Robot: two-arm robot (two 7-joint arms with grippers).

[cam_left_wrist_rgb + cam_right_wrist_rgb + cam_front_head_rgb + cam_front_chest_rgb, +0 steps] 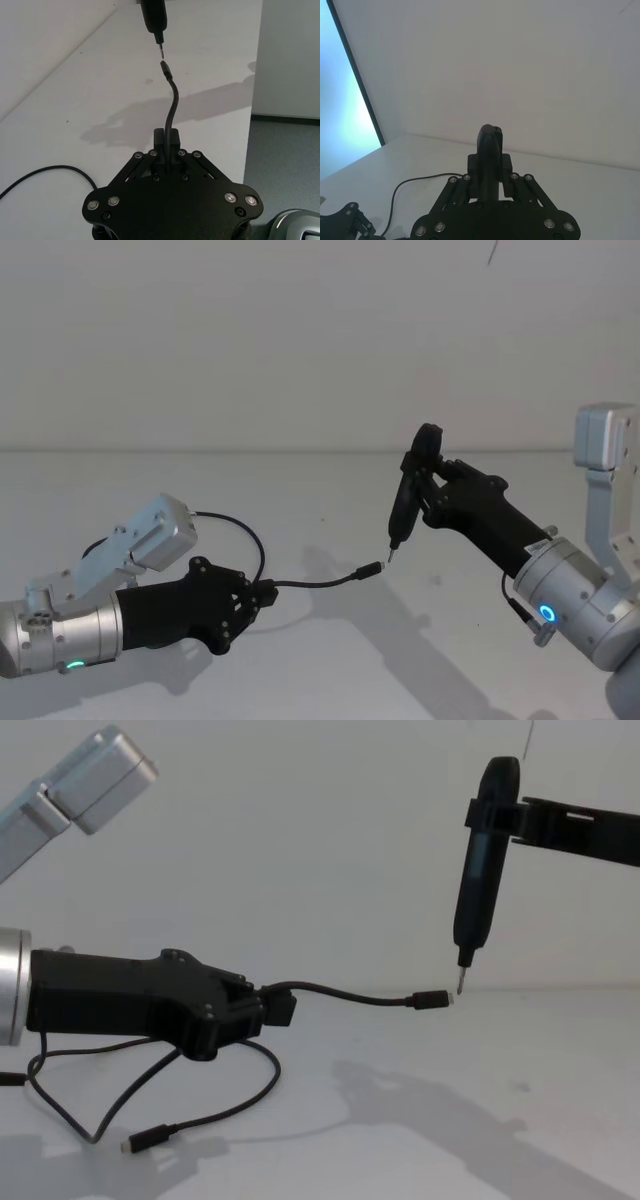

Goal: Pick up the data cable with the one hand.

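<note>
Left gripper [275, 1005]: jaws narrowed and clamped on the data cable [350, 995], gripping it a short way behind one plug. Ahead of the fingertips the cord runs out free in a shallow arc, clear of the table [400, 660], and ends in the metal-tipped plug [432, 999]. Behind and below the gripper the rest of the cord hangs in a loose loop down to the table, where the second plug [145, 1140] lies under the gripper body. Right gripper [425, 485]: closed on a pen-shaped tool [478, 880], held upright, tip down. That tip sits just above and beside the leading plug; contact between them cannot be confirmed. Assessment: the grasp is made and the held end is raised, so the pick-up is in its lifting stage, with the tail of the cord not yet off the surface. The next move calls for a steady rise of the left gripper with the clamp unchanged, enough to draw the loop and far plug clear, and kept away from the pen tip so that the springy free end does not strike it.
</note>
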